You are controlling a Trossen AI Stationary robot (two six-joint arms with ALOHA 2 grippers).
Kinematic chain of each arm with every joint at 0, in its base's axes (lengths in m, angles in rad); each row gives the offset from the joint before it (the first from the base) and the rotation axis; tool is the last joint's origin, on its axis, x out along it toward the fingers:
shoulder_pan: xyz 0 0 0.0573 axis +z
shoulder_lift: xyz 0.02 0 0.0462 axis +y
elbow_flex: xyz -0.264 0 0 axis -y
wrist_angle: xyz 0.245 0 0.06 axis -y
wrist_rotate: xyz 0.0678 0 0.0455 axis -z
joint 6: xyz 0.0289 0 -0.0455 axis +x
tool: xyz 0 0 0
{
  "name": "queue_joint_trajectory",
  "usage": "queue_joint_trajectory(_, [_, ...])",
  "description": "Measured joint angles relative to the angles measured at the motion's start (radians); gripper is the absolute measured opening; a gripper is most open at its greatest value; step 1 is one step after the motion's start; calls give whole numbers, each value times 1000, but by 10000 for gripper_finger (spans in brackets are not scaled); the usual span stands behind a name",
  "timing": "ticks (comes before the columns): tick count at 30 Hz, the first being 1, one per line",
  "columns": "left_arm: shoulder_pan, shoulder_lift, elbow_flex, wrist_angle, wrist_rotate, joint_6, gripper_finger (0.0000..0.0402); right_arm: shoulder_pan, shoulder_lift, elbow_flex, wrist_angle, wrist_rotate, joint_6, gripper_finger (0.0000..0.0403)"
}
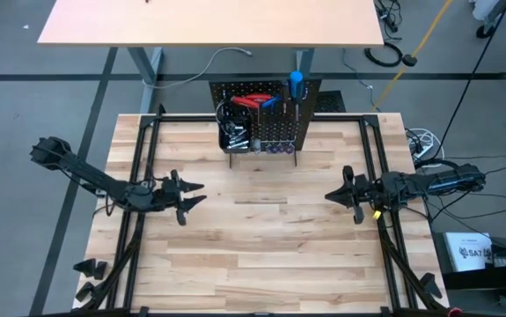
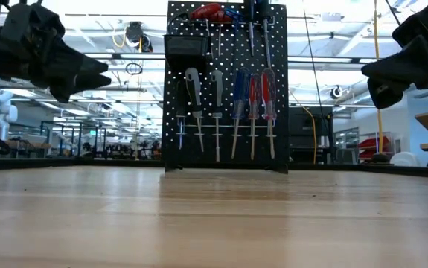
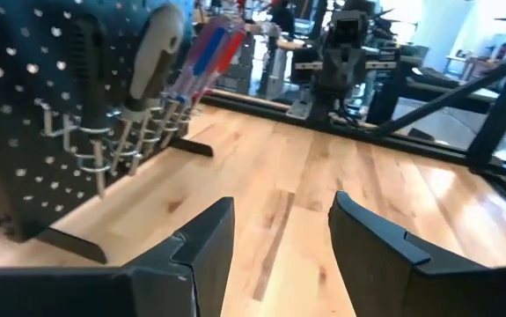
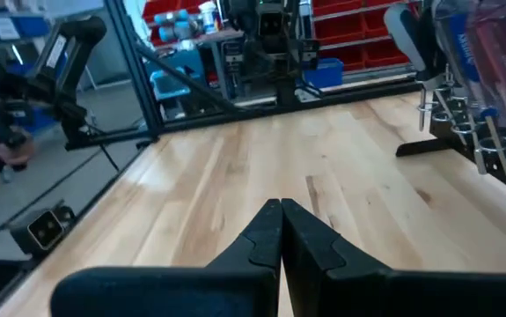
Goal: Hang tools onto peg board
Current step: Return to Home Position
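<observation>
The tools (image 2: 252, 93) hang on the board (image 2: 277, 45), so the job looks done. In front of it, the left gripper (image 3: 283, 202) is half open and the right gripper (image 4: 281, 207) pinched closed, both empty

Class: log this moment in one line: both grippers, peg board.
left gripper: open, over wooden table, left side | right gripper: shut, right side | black perforated peg board: red and blue screwdrivers hanging

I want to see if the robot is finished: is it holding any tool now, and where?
Nothing is held. The left gripper has open, empty jaws; the right gripper has jaws shut on nothing. The tools hang on the peg board.
</observation>
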Motion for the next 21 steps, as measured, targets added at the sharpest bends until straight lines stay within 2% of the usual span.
queue_joint_trajectory(9, [1,1,-1,-53,22,-6,187,-3,5,-1,2,2,-85,0])
queue_joint_trajectory(13, [0,1,-2,-77,-81,39,187,-3,5,-1,4,1,-225,0])
queue_joint_trajectory(16, [-2,-12,2,-48,-81,29,187,-3,2,3,15,5,-143,0])
queue_joint_trajectory(21, [-2,-76,9,-11,-49,127,187,-3,-8,13,-14,-15,-119,0])
